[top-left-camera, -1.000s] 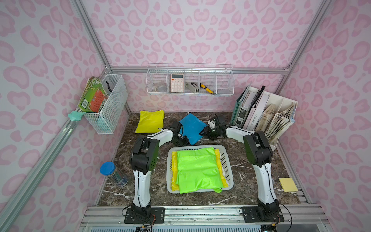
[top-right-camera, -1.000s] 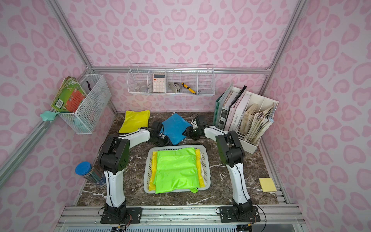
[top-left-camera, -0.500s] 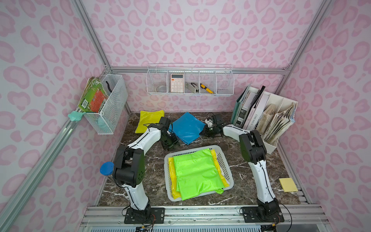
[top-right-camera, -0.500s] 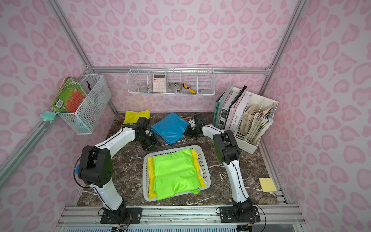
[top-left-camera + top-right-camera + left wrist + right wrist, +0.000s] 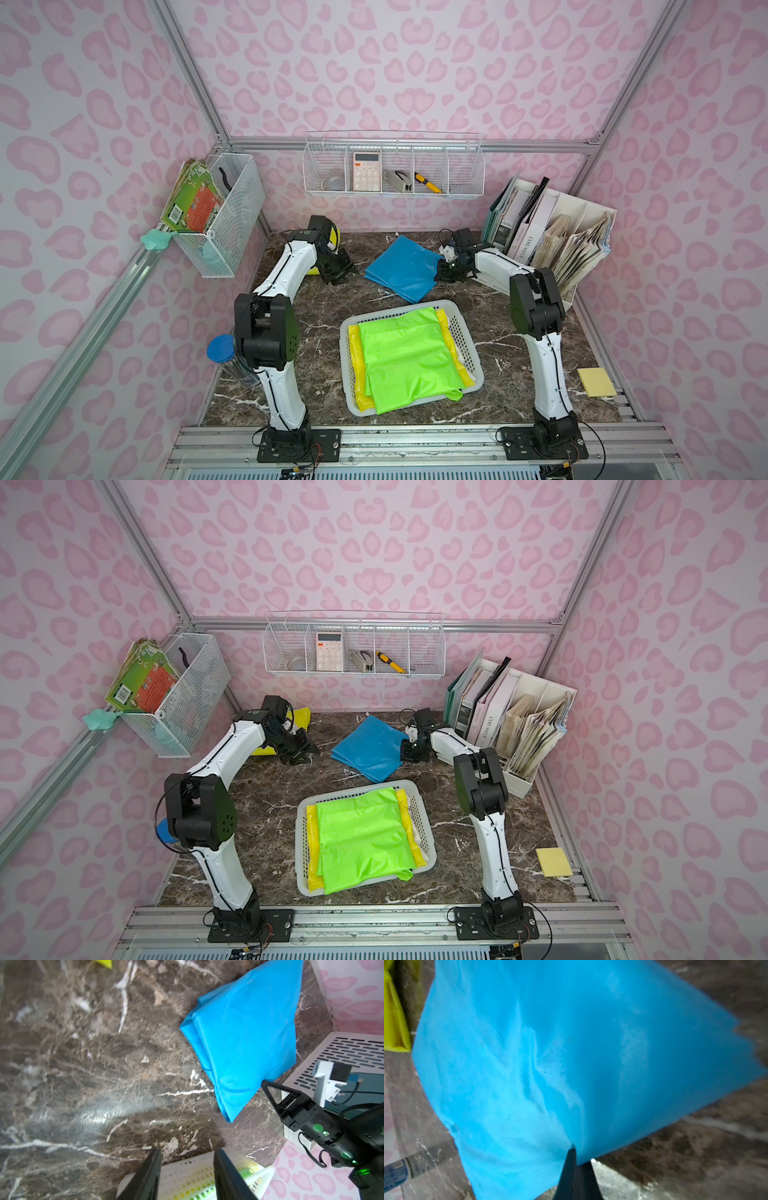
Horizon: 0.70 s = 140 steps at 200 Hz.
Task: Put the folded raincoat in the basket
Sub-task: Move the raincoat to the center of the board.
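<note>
left arm [image 5: 286,270] extended — left fingers [image 5: 148,1176] apart | right arm [image 5: 494,266] extended — right fingers [image 5: 572,1176] pinched together

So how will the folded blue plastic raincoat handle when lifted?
Probably floppy: the blue raincoat lies in thin loose layers, so it should sag, maybe unfold. Its glossy film might slip from the right end effector.

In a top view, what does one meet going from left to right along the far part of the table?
left gripper, jaws open → blue raincoat → right gripper, jaws shut on the raincoat's edge → white file organiser
</note>
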Available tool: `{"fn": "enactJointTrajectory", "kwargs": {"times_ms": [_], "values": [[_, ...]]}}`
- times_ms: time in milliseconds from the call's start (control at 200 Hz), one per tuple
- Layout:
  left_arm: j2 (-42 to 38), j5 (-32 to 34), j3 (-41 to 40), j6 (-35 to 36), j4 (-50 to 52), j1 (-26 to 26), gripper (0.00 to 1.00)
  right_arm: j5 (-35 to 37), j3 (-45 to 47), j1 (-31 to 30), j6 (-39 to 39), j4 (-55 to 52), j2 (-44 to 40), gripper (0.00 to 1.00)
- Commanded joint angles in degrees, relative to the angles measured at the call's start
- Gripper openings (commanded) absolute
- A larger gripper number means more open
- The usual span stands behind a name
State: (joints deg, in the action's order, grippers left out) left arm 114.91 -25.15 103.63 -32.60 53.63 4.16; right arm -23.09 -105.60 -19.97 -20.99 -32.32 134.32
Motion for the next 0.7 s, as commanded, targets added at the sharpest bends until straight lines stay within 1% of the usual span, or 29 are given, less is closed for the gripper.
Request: {"fn": "enactJointTrajectory", "kwargs": {"times_ms": [0, 175, 265, 315, 375, 480, 695], "values": [[7.7, -2.6, 10.1, 6.6, 6.0, 0.0, 0.46, 3.0, -1.1, -0.1, 4.4, -5.7, 0.8, 0.00], [20.4, -3.6, 26.9, 12.8, 10.2, -0.1, 0.48, 1.2, -1.7, -0.6, 5.8, -4.8, 0.9, 0.00], [24.9, -4.5, 31.2, 14.5, 8.7, -0.5, 0.49, 0.4, -1.3, -0.5, 5.8, -4.5, 0.8, 0.00], [26.7, -6.1, 32.5, 14.2, 7.5, -0.9, 0.49, 0.2, -1.3, -0.5, 5.8, -4.4, 0.9, 0.00], [28.6, -5.0, 33.8, 13.8, 7.2, -1.2, 0.49, 0.3, -1.2, -0.5, 5.9, -4.4, 0.9, 0.00], [30.9, -4.8, 33.7, 12.9, 5.7, -1.4, 0.50, 0.1, -1.2, -0.6, 5.9, -4.5, 0.7, 0.00], [34.4, -10.6, 32.6, 11.2, 3.6, -0.8, 0.50, -1.0, -1.4, -0.8, 6.0, -4.0, 0.7, 0.00]]}}
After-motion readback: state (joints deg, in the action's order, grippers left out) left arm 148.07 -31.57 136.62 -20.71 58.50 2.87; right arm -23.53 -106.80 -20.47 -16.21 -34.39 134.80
